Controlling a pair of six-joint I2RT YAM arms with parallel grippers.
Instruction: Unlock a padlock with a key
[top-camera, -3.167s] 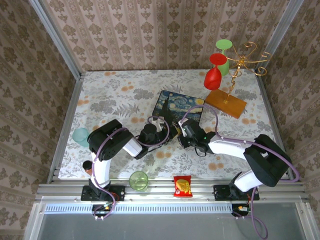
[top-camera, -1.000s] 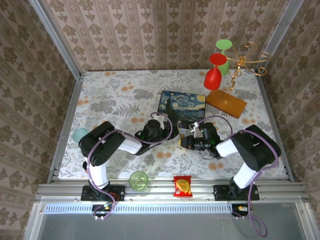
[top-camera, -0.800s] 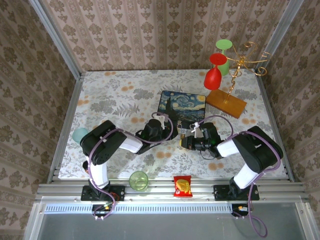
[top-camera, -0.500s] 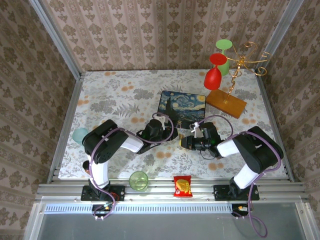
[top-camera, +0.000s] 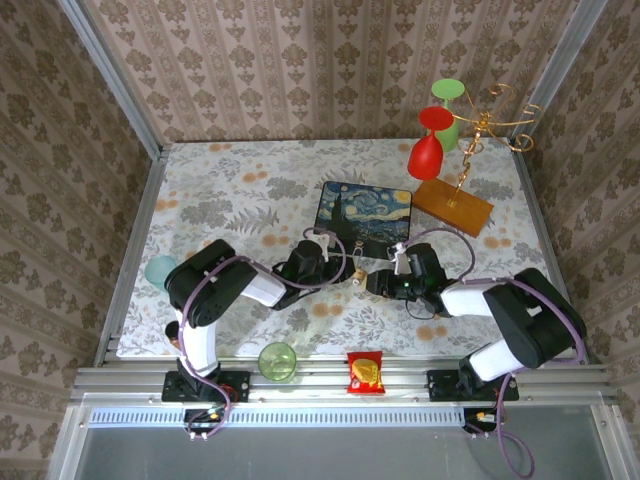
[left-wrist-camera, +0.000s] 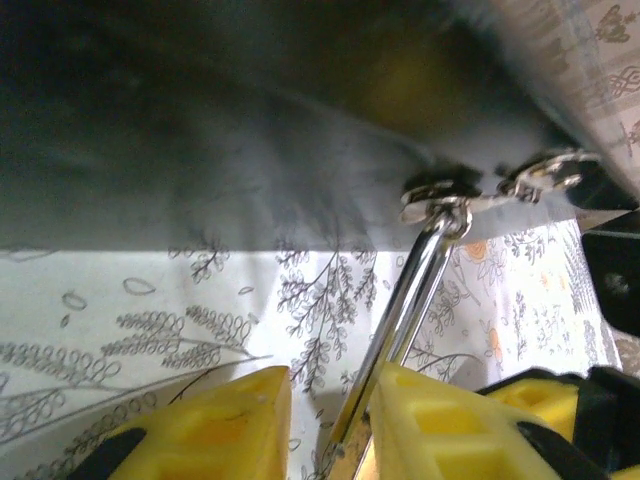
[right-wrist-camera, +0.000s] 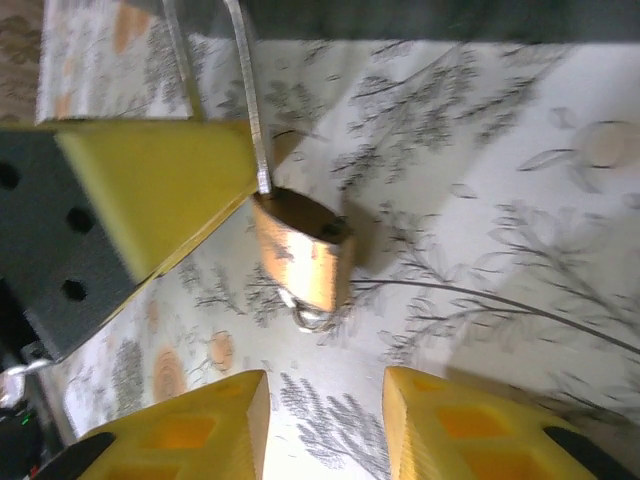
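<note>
The small brass padlock hangs upright just above the flowered cloth, and in the top view the padlock sits between the two grippers. Its thin silver shackle runs between the yellow fingers of my left gripper, pressed against the right finger. A small silver key sticks out of the padlock's underside. My right gripper stands open a short way from the key, touching nothing. From above, the left gripper and right gripper face each other.
The blue-and-yellow starry-night box lies just behind both grippers. A wooden stand with a red glass is at the back right. A green cup and red snack bag sit near the front edge, and a teal cup near the left edge.
My right gripper has opened, let go of the key and drawn back a little to the right. The left gripper has stayed put with the padlock.
</note>
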